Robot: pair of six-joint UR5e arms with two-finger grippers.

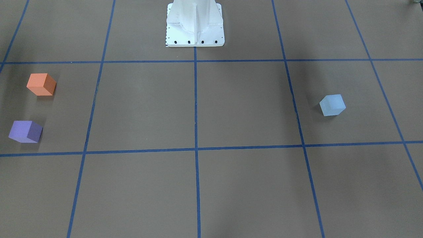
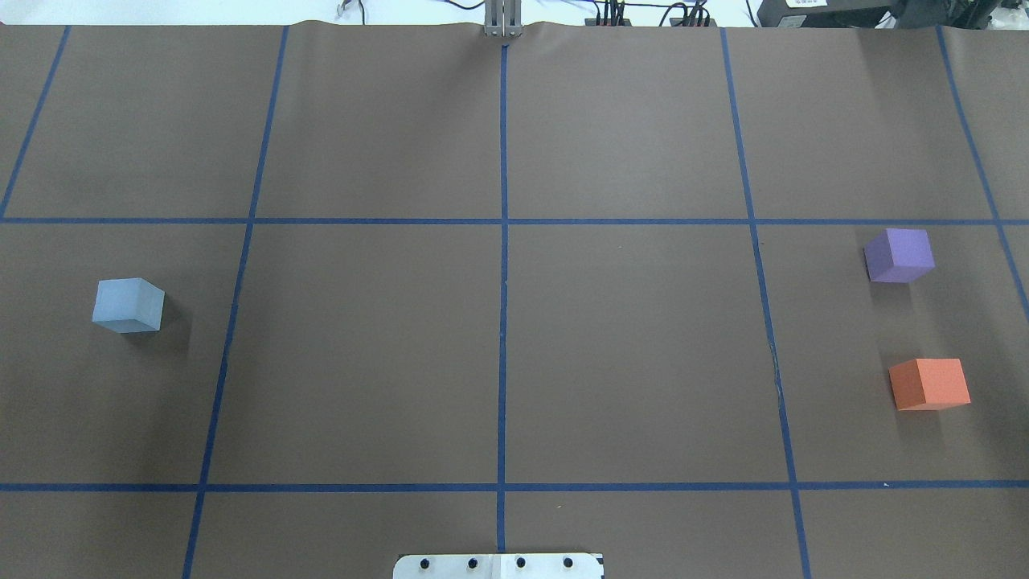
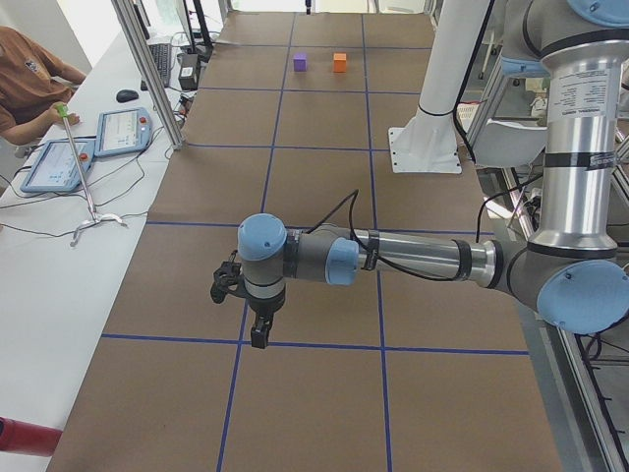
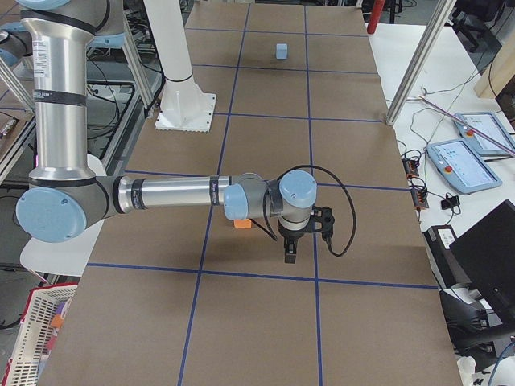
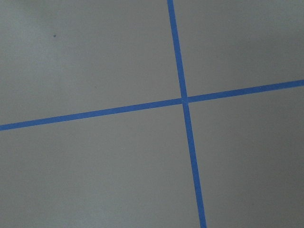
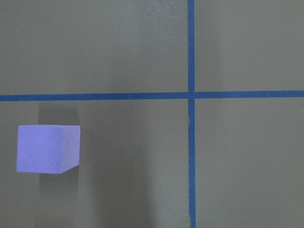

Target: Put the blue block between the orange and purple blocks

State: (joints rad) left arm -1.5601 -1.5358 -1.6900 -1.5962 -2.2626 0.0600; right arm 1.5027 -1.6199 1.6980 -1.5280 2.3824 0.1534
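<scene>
The pale blue block [image 2: 129, 305] sits alone on the table's left side; it also shows in the front view [image 1: 332, 105] and far off in the right side view [image 4: 282, 51]. The purple block [image 2: 899, 255] and the orange block [image 2: 929, 384] sit apart on the right side, with bare paper between them. The right wrist view shows the purple block [image 6: 47, 148] below. My left gripper [image 3: 257, 334] and right gripper [image 4: 290, 257] hang above the table, pointing down. They show only in the side views, so I cannot tell if they are open or shut.
The brown paper table carries a blue tape grid [image 2: 503, 241]. The white robot base [image 2: 498, 565] stands at the near middle edge. An operator [image 3: 29, 84] and tablets [image 3: 88, 147] are at a side desk beyond the table's far edge.
</scene>
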